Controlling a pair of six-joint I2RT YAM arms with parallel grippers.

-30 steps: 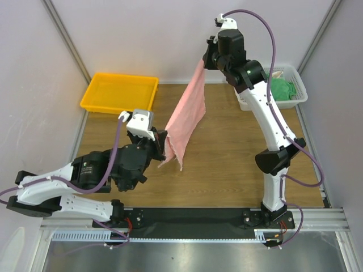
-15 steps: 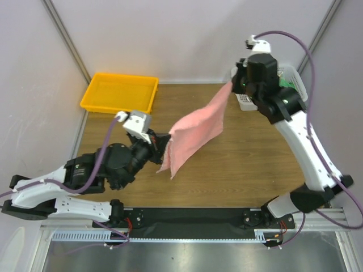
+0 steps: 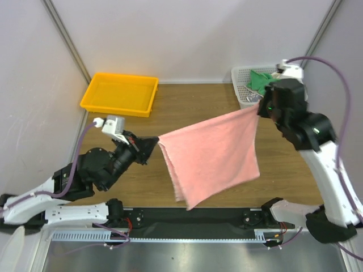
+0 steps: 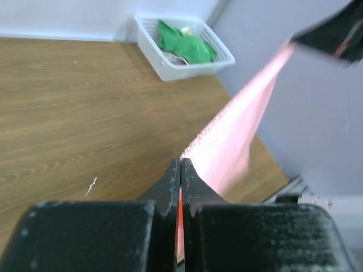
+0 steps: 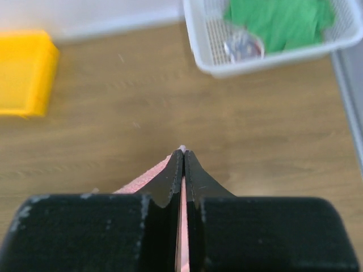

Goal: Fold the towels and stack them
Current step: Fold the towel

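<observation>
Top external view: a salmon-pink towel (image 3: 212, 156) hangs spread in the air over the worktop (image 3: 193, 105), between the two arms.
Far left: a yellow tray (image 3: 91, 102) sits apart from the cloth.
Left jaws: clenched on the towel's left upper corner and held high, just right of the left arm (image 3: 85, 175).
Towel axis: the gripped top edge runs left to right and slants toward the far right. The free cloth droops toward the near edge.
Right jaws: clenched on the right upper corner, about as high as the left, with only a thin pink strip showing between them in the right wrist view.
Far right: a white basket (image 3: 241, 76) holds a green towel (image 3: 261, 79) just behind the right jaws.
Coming move, as I judge it: lay the cloth flat. Both corners should come down together, and both have about equally far to drop.
</observation>
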